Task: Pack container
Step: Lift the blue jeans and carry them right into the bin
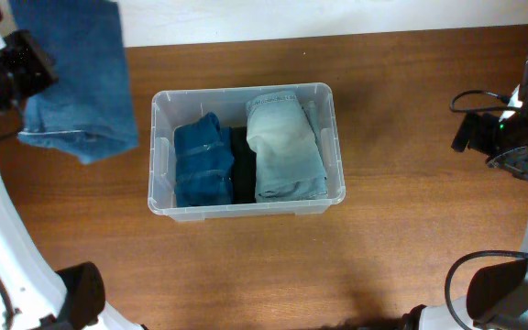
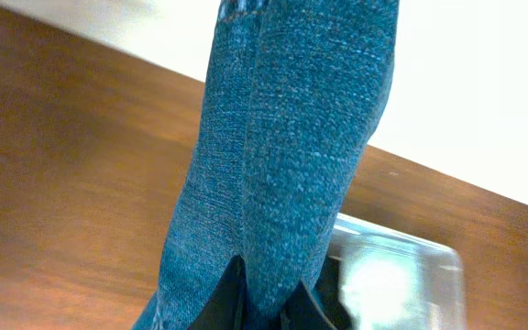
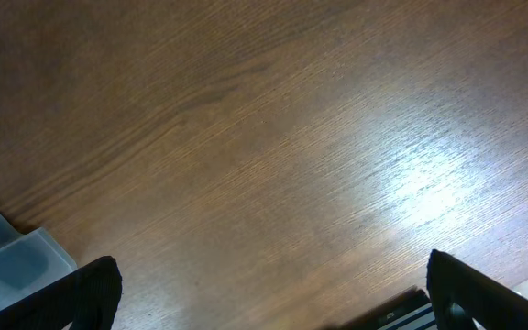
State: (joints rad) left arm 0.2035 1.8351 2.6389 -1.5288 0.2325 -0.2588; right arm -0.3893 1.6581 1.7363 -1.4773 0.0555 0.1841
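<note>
The clear plastic container stands mid-table. Inside lie folded dark blue jeans on the left, a dark garment in the middle and pale blue jeans on the right. My left gripper is shut on a pair of mid-blue jeans, held up above the table's far left; they also show in the overhead view. The container's corner shows behind them in the left wrist view. My right gripper is open and empty over bare wood, right of the container.
The wooden table meets a white surface along its far edge. Black cables run by the right arm at the right edge. Arm bases stand at the front corners.
</note>
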